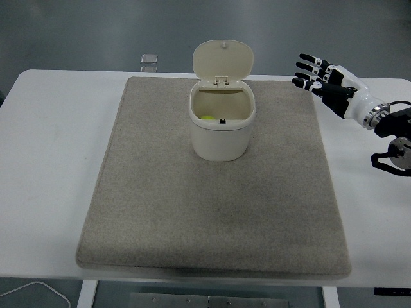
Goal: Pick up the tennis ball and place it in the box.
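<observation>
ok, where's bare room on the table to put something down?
The mat is bare in front of the bin down to its near edge, and on both sides of the bin. The white table left of the mat is bare too. Only the far right is taken: the open right hand hovers over the mat's corner.

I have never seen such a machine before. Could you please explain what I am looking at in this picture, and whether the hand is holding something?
This is one picture from a camera high on a humanoid robot, looking down over its white table. The black and white thing at the right is the robot's right hand, with five fingers spread open; it holds nothing. The left hand is not in view. A grey mat lies on the table. On it stands a cream box with its hinged lid up. Inside, a bit of yellow-green shows, likely the tennis ball. A small grey object lies at the far edge.
</observation>
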`<act>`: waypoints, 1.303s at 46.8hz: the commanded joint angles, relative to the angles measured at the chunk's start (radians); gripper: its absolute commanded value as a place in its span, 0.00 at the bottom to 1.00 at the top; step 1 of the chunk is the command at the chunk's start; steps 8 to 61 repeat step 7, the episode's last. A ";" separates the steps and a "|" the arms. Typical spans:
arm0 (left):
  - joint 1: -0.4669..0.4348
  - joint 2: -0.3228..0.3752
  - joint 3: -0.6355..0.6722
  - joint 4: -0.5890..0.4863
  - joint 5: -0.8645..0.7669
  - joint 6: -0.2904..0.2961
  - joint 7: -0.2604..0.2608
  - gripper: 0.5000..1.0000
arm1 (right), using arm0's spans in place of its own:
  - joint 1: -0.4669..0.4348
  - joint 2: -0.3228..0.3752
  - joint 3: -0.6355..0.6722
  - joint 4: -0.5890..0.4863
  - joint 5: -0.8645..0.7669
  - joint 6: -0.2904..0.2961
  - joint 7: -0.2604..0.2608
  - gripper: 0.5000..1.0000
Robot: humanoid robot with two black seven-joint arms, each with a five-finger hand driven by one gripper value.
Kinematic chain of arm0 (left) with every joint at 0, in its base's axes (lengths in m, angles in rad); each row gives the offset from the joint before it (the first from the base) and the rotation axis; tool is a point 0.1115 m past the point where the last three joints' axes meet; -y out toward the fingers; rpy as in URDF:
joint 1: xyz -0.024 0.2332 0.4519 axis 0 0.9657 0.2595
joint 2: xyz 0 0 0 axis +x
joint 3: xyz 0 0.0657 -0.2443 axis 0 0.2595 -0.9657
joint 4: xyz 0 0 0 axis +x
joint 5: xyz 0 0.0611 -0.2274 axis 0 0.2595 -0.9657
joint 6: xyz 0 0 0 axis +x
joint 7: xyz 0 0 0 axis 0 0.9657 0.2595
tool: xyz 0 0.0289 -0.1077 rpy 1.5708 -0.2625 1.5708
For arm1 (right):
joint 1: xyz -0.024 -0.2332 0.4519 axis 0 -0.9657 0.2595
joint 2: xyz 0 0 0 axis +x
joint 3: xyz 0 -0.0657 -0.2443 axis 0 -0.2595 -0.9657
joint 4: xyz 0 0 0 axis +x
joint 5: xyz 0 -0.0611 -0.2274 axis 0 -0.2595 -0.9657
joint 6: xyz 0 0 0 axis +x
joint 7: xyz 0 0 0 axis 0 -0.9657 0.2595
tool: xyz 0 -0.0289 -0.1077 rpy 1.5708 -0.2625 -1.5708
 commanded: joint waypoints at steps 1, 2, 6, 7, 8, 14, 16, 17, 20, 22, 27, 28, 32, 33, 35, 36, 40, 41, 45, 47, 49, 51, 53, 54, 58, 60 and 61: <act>0.001 0.000 0.000 0.000 0.000 0.000 0.000 0.98 | -0.003 0.002 0.000 0.000 0.000 -0.001 0.001 0.86; 0.001 0.000 0.000 0.000 0.000 0.000 0.000 0.98 | -0.003 0.002 0.000 0.000 0.000 -0.001 0.001 0.86; 0.000 0.000 0.000 0.000 0.000 0.000 0.000 0.98 | -0.004 0.002 0.000 0.000 0.000 -0.003 0.001 0.86; 0.000 0.000 0.000 0.000 0.000 0.000 0.000 0.98 | -0.006 0.002 0.000 0.000 0.000 -0.003 0.001 0.86; 0.000 0.000 0.000 0.000 0.000 0.000 0.000 0.98 | -0.006 0.002 0.000 0.000 0.000 -0.003 0.001 0.86; 0.000 0.000 0.000 0.000 0.000 0.000 0.000 0.98 | -0.006 0.002 0.000 0.000 0.000 -0.003 0.001 0.86; 0.000 0.000 0.000 0.000 0.000 0.000 0.000 0.98 | -0.006 0.002 0.000 0.000 0.000 -0.003 0.001 0.86; 0.000 0.000 0.000 0.000 0.000 0.000 0.000 0.98 | -0.006 0.002 0.000 0.000 0.000 -0.003 0.001 0.86; 0.000 0.000 0.000 0.000 0.000 0.000 0.000 0.98 | -0.006 0.002 0.000 0.000 0.000 -0.003 0.001 0.86; 0.000 0.000 0.000 0.000 0.000 0.000 0.000 0.98 | -0.006 0.002 0.000 0.000 0.000 -0.003 0.001 0.86; 0.000 0.000 0.000 0.000 0.000 0.000 0.000 0.98 | -0.006 0.002 0.000 0.000 0.000 -0.003 0.001 0.86; 0.000 0.000 0.000 0.000 0.000 0.000 0.000 0.98 | -0.006 0.002 0.000 0.000 0.000 -0.003 0.001 0.86; 0.000 0.000 0.000 0.000 0.000 0.000 0.000 0.98 | -0.006 0.002 0.000 0.000 0.000 -0.003 0.001 0.86; 0.000 0.000 0.000 0.000 0.000 0.000 0.000 0.98 | -0.006 0.002 0.000 0.000 0.000 -0.003 0.001 0.86; 0.000 0.000 0.000 0.000 0.000 0.000 0.000 0.98 | -0.006 0.002 0.000 0.000 0.000 -0.003 0.001 0.86; 0.000 0.000 0.000 0.000 0.000 0.000 0.000 0.98 | -0.006 0.002 0.000 0.000 0.000 -0.003 0.001 0.86; 0.000 0.000 0.000 0.000 0.000 0.000 0.000 0.98 | -0.006 0.002 0.000 0.000 0.000 -0.003 0.001 0.86; 0.000 0.000 0.000 0.000 0.000 0.000 0.000 0.98 | -0.006 0.002 0.000 0.000 0.000 -0.003 0.001 0.86; 0.000 0.000 0.000 0.000 0.000 0.000 0.000 0.98 | -0.006 0.002 0.000 0.000 0.000 -0.003 0.001 0.86; 0.000 0.000 0.000 0.000 0.000 0.000 0.000 0.98 | -0.006 0.002 0.000 0.000 0.000 -0.003 0.001 0.86; 0.000 0.000 0.000 0.000 0.000 0.000 0.000 0.98 | -0.006 0.002 0.000 0.000 0.000 -0.003 0.001 0.86; 0.000 0.000 0.000 0.000 0.000 0.000 0.000 0.98 | -0.006 0.002 0.000 0.000 0.000 -0.003 0.001 0.86; 0.000 0.000 0.000 0.000 0.000 0.000 0.000 0.98 | -0.006 0.002 0.000 0.000 0.000 -0.003 0.001 0.86; 0.000 0.000 0.000 0.000 0.000 0.000 0.000 0.98 | -0.006 0.002 0.000 0.000 0.000 -0.003 0.001 0.86; 0.000 0.000 0.000 0.000 0.000 0.000 0.000 0.98 | -0.006 0.002 0.000 0.000 0.000 -0.003 0.001 0.86; 0.000 0.000 0.000 0.000 0.000 0.000 0.000 0.98 | -0.006 0.002 0.000 0.000 0.000 -0.003 0.001 0.86; 0.000 0.000 0.000 0.000 0.000 0.000 0.000 0.98 | -0.006 0.002 0.000 0.000 0.000 -0.003 0.001 0.86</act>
